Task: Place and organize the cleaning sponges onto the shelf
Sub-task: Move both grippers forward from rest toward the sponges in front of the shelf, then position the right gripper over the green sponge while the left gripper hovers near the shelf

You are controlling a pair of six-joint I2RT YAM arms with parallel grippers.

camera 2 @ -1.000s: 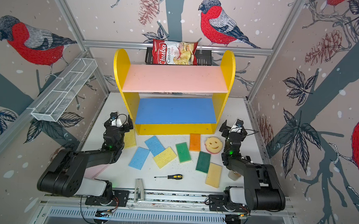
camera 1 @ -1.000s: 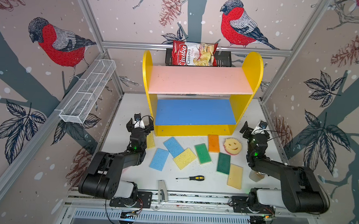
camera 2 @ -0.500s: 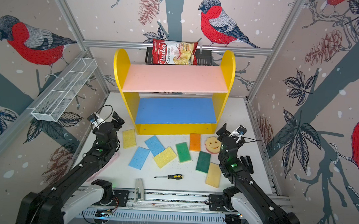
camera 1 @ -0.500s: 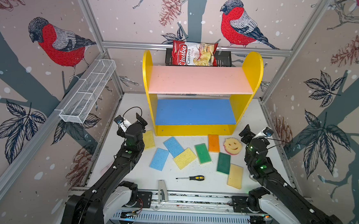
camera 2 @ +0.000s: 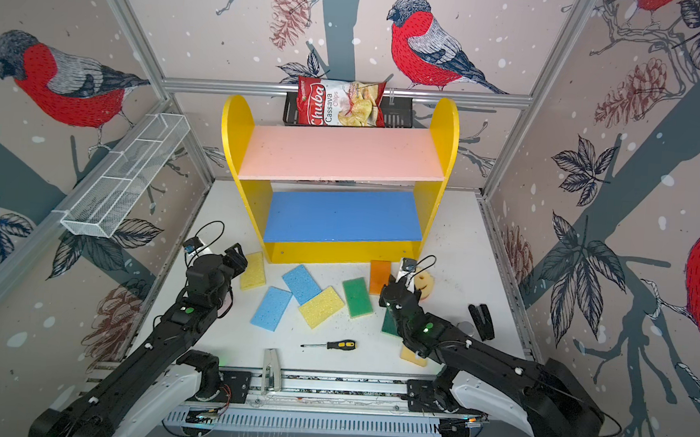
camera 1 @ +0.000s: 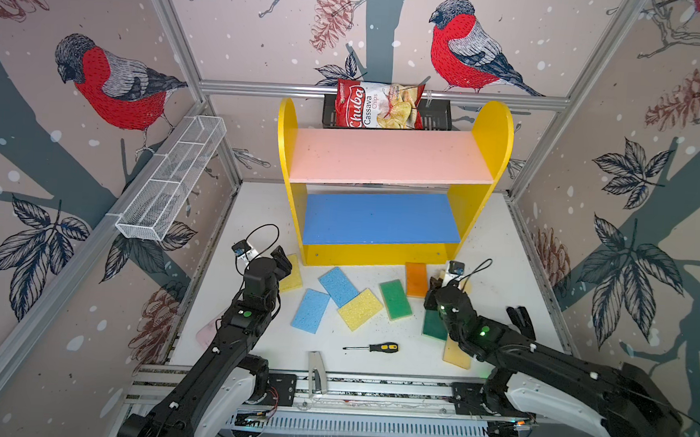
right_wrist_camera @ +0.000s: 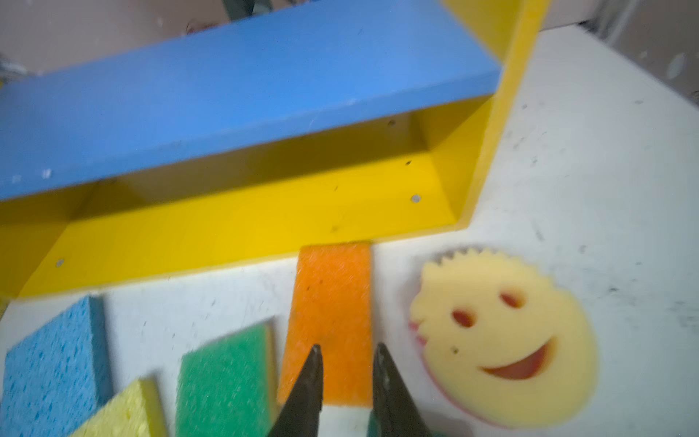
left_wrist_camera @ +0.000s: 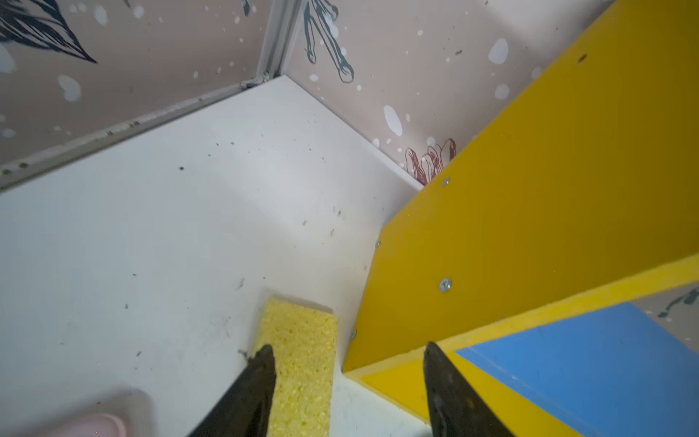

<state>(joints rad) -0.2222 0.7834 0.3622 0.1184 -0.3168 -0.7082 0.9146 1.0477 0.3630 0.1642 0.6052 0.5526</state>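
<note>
Right wrist view: right gripper [right_wrist_camera: 348,346], jaws narrowly apart, above flat orange foam sponge [right_wrist_camera: 333,302]; left wrist view: left gripper [left_wrist_camera: 348,346], jaws wide, over rectangular yellow foam sponge [left_wrist_camera: 302,359].

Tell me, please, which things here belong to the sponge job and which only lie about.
Belong to the job:
flat sponges, smiley sponge, shelf

Only lying about:
screwdriver, chips bag, wire tray, black basket
</note>
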